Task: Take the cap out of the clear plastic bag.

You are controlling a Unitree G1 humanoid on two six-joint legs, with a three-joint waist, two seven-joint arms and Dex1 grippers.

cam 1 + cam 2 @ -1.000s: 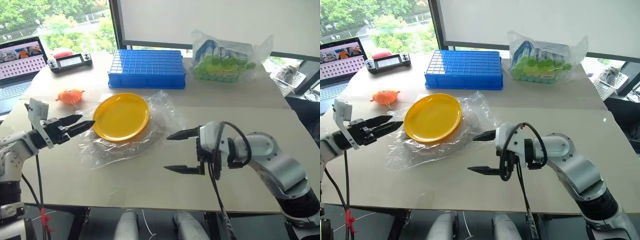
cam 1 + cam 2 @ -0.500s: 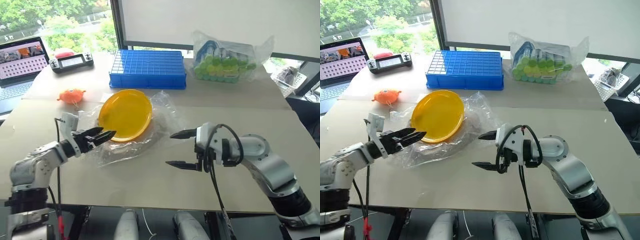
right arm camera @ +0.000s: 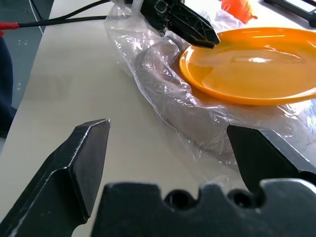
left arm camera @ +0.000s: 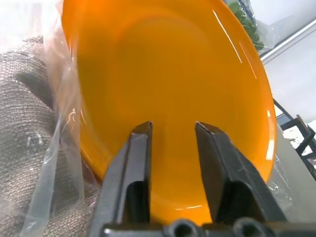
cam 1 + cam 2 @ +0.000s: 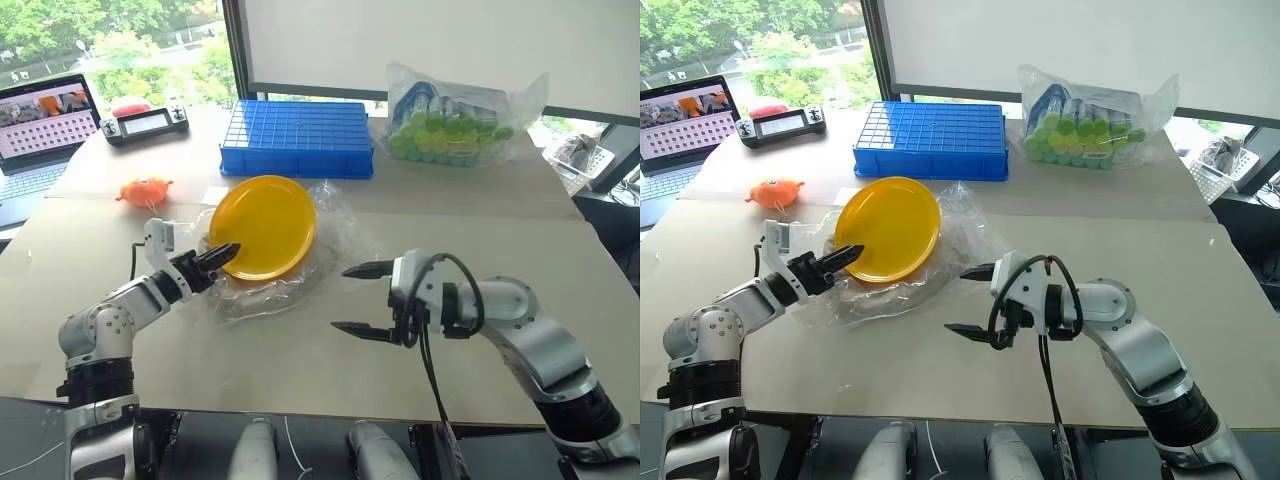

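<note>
The clear plastic bag [image 5: 335, 215] lies crumpled at mid-table with a yellow-orange plate [image 5: 262, 227] resting on top of it. The cap [image 4: 24, 123] shows as beige woven fabric inside the film beside the plate's rim; it also shows as a dull bulge [image 3: 168, 94] under the plastic. My left gripper [image 5: 222, 255] points at the plate's near-left rim, its fingers [image 4: 140, 148] drawn close together over the plate. Whether they pinch film or rim I cannot tell. My right gripper [image 5: 340, 298] hangs wide open just right of the bag, holding nothing.
A blue crate [image 5: 297, 137] and a clear bag of green-topped items [image 5: 450, 125] stand at the back. An orange toy [image 5: 145, 190], a handheld controller [image 5: 143, 122] and a laptop [image 5: 40, 125] sit at the far left. A white basket [image 5: 578, 150] is at the right edge.
My left gripper swung right and forward to the plate's rim and closed from wide open. The plate shifted slightly right and tilted. The right gripper stayed open and nearly still.
</note>
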